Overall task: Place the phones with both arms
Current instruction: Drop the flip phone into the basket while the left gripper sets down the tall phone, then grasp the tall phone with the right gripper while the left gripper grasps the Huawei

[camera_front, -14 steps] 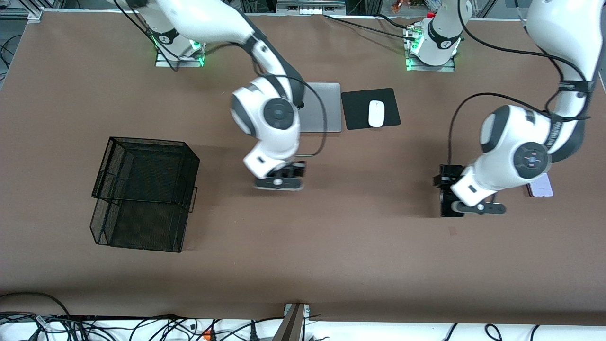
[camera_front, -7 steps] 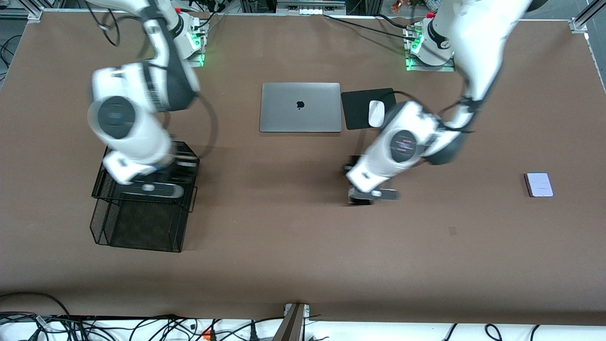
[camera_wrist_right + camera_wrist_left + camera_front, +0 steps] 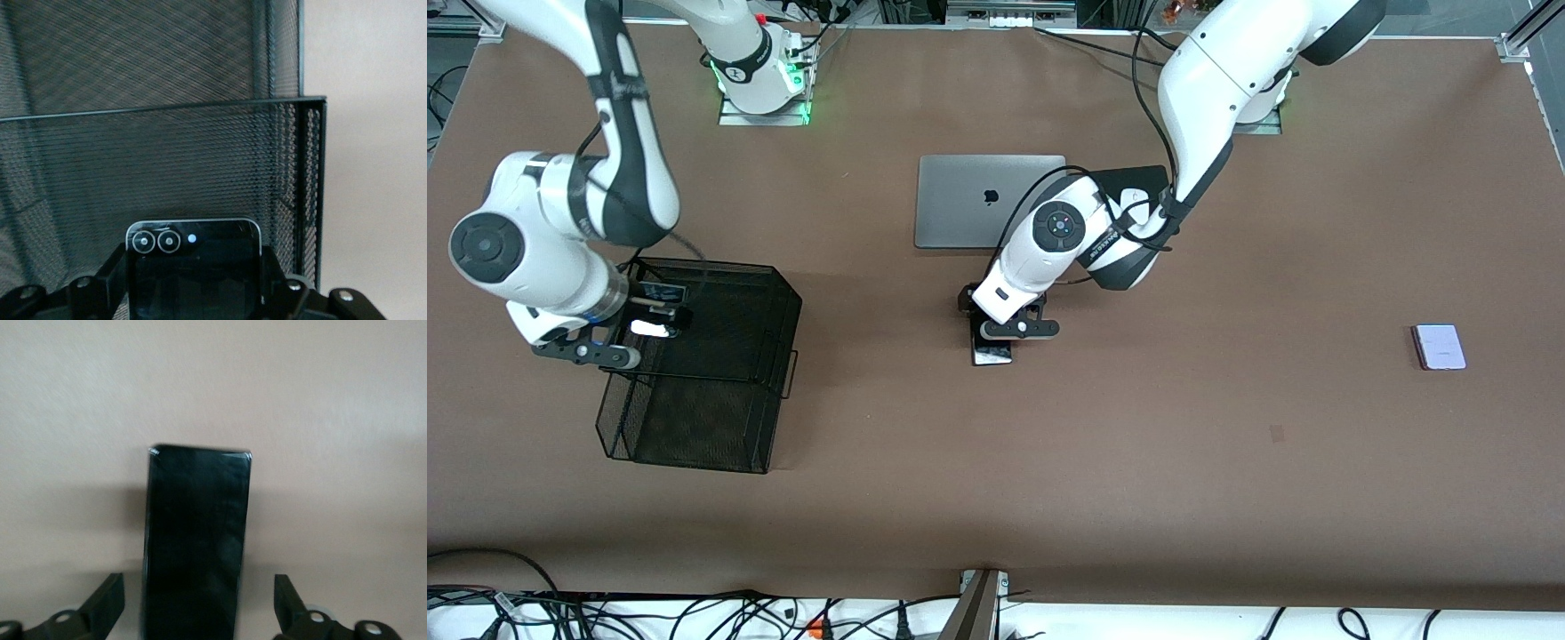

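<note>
The long slim black phone (image 3: pixel 992 353) (image 3: pixel 197 533) lies on the brown table, nearer the front camera than the laptop. My left gripper (image 3: pixel 1007 334) (image 3: pixel 199 607) stands open over its end, and both fingers (image 3: pixel 107 603) stay clear of its sides. My right gripper (image 3: pixel 645 311) (image 3: pixel 193 283) is shut on the small squarish black phone (image 3: pixel 193 263) and holds it over the black mesh basket (image 3: pixel 703 267) (image 3: pixel 200 110). The pale lilac phone (image 3: pixel 1440 347) lies alone toward the left arm's end of the table.
A grey laptop (image 3: pixel 960 202) lies closed at mid-table, toward the robots' bases. Beside it a black mouse pad (image 3: pixel 1116 178) with a white mouse (image 3: pixel 1132 197) is partly covered by the left arm. Cables run along the table's front edge.
The left arm brought the long black phone from its end of the table to the middle and opened its jaws. The right arm swung from mid-table to over the basket.
</note>
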Available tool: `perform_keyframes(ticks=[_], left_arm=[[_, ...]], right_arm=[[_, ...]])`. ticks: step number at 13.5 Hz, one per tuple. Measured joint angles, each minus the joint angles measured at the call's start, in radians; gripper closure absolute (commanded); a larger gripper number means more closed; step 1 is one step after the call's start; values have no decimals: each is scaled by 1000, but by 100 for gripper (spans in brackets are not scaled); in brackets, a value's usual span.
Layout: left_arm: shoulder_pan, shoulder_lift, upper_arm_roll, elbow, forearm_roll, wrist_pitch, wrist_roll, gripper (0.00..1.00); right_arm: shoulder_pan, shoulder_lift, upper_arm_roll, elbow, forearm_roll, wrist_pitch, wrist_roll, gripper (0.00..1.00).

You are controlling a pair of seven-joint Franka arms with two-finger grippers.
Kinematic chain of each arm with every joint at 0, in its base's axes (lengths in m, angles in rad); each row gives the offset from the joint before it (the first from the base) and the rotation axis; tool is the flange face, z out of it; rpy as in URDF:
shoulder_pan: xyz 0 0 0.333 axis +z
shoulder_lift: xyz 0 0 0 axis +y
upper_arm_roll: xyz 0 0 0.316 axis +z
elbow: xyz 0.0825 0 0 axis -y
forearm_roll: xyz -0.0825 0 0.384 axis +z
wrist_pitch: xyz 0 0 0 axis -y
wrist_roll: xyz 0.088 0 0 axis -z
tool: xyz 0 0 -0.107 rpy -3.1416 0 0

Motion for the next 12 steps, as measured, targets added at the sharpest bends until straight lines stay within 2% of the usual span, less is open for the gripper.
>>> perform_keyframes(ticks=[1,2,3,6,8,10,12], left_arm=[[13,-8,3,8,0,-32,-6,0],[30,-24,7,17,0,-92,-13,0],[55,-49,14,28,0,-177,-19,0],[194,-174,27,52,12,-513,38,0],[304,-251,32,51,84,-716,149,0],[397,-281,34,47,212,-834,238,0],[498,-281,37,37,266,-851,351,0]], right_arm=[[-6,19,0,0,11,4,-3,73],[-6,33,1,1,15,8,-3,25],[-8,37,0,6,17,8,-3,1],[-26,39,0,33,17,6,-5,0],[-23,37,9,89,17,-41,-8,0],[-1,32,19,205,18,-172,-7,0],[63,23,24,324,21,-287,18,0]])
